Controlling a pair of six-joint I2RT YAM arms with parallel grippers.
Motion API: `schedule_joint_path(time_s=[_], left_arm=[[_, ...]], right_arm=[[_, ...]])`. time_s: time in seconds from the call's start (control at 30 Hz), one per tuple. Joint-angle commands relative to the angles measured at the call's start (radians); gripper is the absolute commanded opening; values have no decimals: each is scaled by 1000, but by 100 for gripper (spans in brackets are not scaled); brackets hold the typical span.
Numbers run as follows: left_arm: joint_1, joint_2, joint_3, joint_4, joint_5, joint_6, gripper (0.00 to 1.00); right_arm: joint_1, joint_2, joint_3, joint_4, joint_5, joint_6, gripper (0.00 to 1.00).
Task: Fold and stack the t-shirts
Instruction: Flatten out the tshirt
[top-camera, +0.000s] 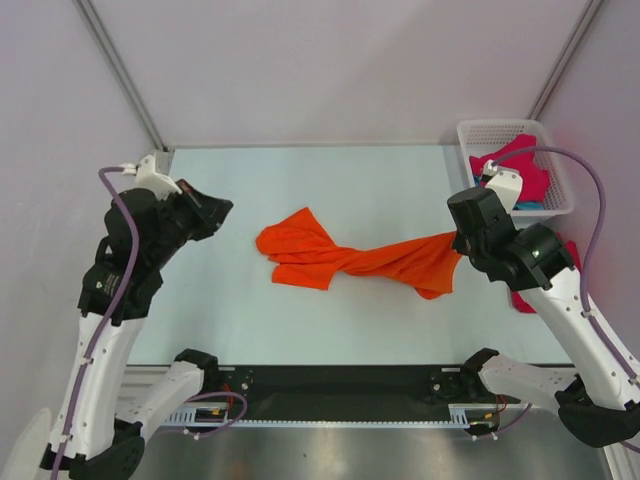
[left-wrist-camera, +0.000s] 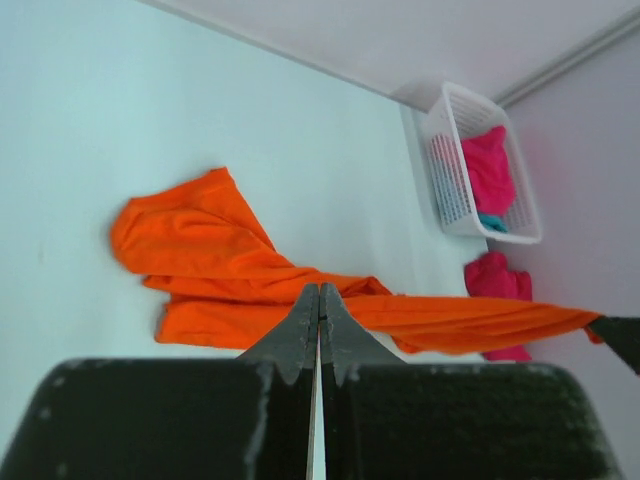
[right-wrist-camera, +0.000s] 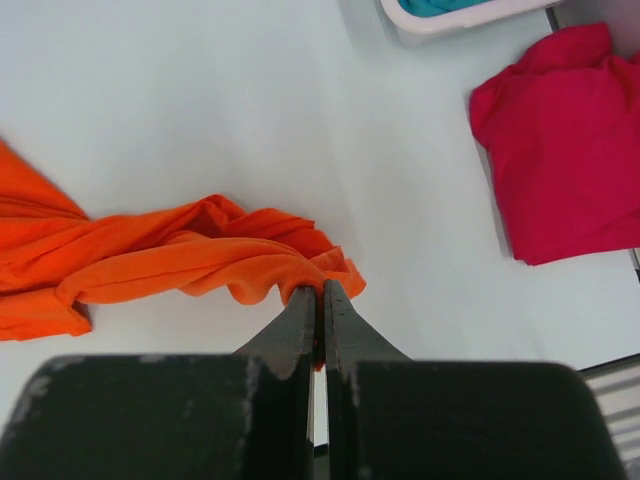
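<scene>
Top view: bright orange cloth t-shirt (top-camera: 340, 258) lies bunched and stretched out on the pale bench (top-camera: 300, 180), left of and nearer than the white plastic mesh basket (top-camera: 497, 124). The right claw (top-camera: 461, 239) is at the shirt's basket-side end. The left claw (top-camera: 224, 210) hangs far left of the basket, apart from the shirt. In the basket: a magenta-red t-shirt (top-camera: 525, 170) on top of a teal t-shirt (top-camera: 530, 205). A second magenta-red t-shirt (top-camera: 520, 298) is on the bench just nearer than the basket, partly hidden by the right arm.

Left wrist: left claw fingers pressed together with nothing between them. The orange shirt is beyond the tips, not touching.

Right wrist: right claw clamped tight on the orange shirt's edge, cloth pinched between the fingers. The second magenta-red shirt lies folded flat, just nearer than the basket corner.
</scene>
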Motion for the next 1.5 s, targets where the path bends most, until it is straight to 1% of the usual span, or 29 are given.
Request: schedule_joint_path(time_s=[0.0, 0.03, 0.07, 0.1, 0.13, 0.17, 0.2, 0.23, 0.27, 0.33, 0.37, 0.53, 0.67, 0.7, 0.77, 0.8, 0.9, 0.97, 1.33, 1.37, 1.4, 1.43, 1.47], left_arm=[[2, 7, -216, 110, 177, 13, 4], [3, -1, -337, 216, 189, -4, 11], [0, -4, -396, 269, 200, -11, 25], [-3, -4, -449, 320, 214, -18, 32], [-6, 13, -547, 424, 244, -25, 38], [-32, 27, -583, 464, 249, -25, 50], [-50, 54, -630, 522, 247, -21, 55], [-72, 117, -643, 542, 235, -16, 63], [-119, 161, -648, 558, 226, -10, 66], [-170, 226, -643, 579, 179, -2, 68], [-212, 273, -643, 590, 165, -4, 68], [-254, 361, -660, 665, 128, -22, 73], [-256, 418, -648, 629, 47, -5, 75], [-256, 422, -639, 592, -14, -7, 75], [-256, 430, -625, 549, -80, -16, 76], [-257, 442, -605, 502, -151, -27, 76], [-251, 494, -559, 423, -243, -44, 77], [-242, 517, -548, 414, -260, -53, 77], [-233, 634, -550, 500, -214, -76, 75], [-231, 648, -551, 518, -195, -73, 74], [-233, 652, -553, 527, -182, -73, 66], [-233, 657, -554, 536, -170, -71, 55], [-233, 665, -556, 552, -152, -73, 39]], right_arm=[[11, -12, 25, -6, -11, 0, 0], [11, -15, 19, -7, -14, 3, 0], [16, -21, 6, -7, -20, 14, 0], [22, -23, -4, -6, -20, 17, 0], [30, -26, -11, -4, -25, 21, 0], [33, -28, -30, -3, -33, 27, 0], [36, -28, -39, 0, -34, 34, 0], [47, -26, -48, 2, -36, 38, 0], [51, -25, -68, 6, -40, 47, 0], [70, -17, -82, 14, -42, 57, 0], [76, -15, -85, 14, -42, 61, 0], [96, -3, -99, 11, -27, 69, 0], [97, -5, -122, 19, -24, 60, 0], [97, -8, -128, 23, -25, 58, 0], [96, -8, -151, 31, -25, 52, 0], [94, -5, -159, 39, -28, 49, 0], [91, 0, -177, 59, -37, 38, 0], [91, 5, -185, 68, -40, 32, 0], [61, -8, -191, 68, -47, 1, 0], [56, -9, -189, 66, -47, 1, 0], [53, -12, -189, 65, -47, -2, 0], [51, -14, -189, 63, -47, -2, 0], [48, -11, -191, 65, -48, -3, 0]])
